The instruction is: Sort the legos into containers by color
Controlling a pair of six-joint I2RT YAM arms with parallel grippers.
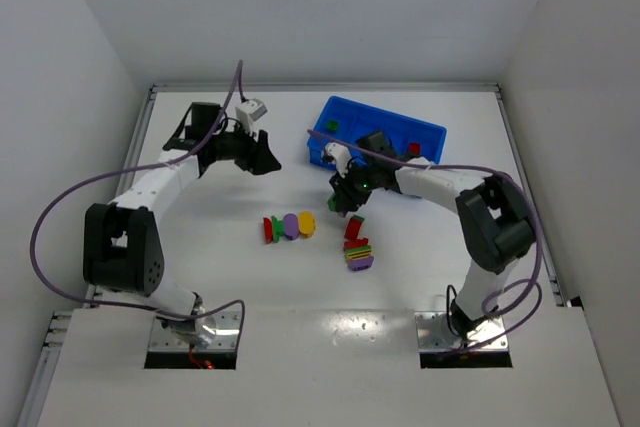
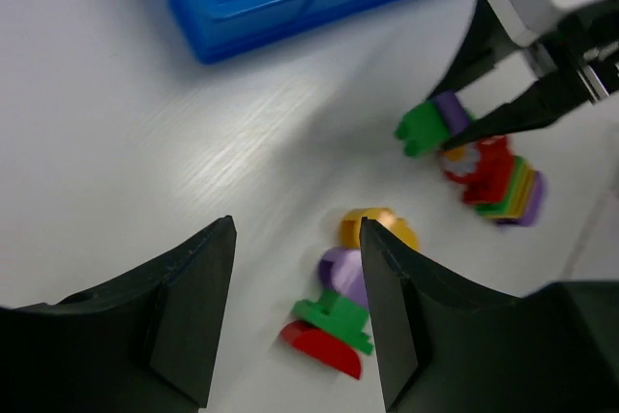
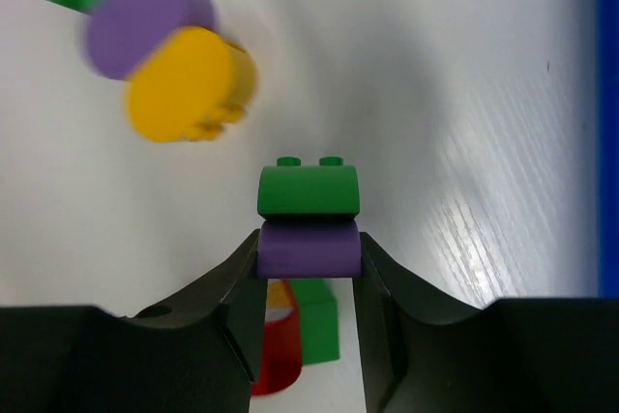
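Observation:
My right gripper point(image 1: 341, 201) is shut on a purple brick point(image 3: 309, 249) with a green brick point(image 3: 309, 191) joined to its end, held above the table just in front of the blue bin point(image 1: 432, 130). The left wrist view also shows this pair point(image 2: 432, 124). A joined row of red, green, purple and yellow bricks point(image 1: 288, 226) lies mid-table, also in the left wrist view point(image 2: 343, 311). A multicoloured stack point(image 1: 358, 247) lies right of the row, partly under my right gripper point(image 3: 309, 250). My left gripper point(image 1: 264, 157) is open and empty, high at the back left point(image 2: 295, 307).
A green brick point(image 1: 331, 126) lies in the bin's left compartment and a red brick point(image 1: 413, 149) in a right one. White walls enclose the table on three sides. The arm bases stand at the near edge.

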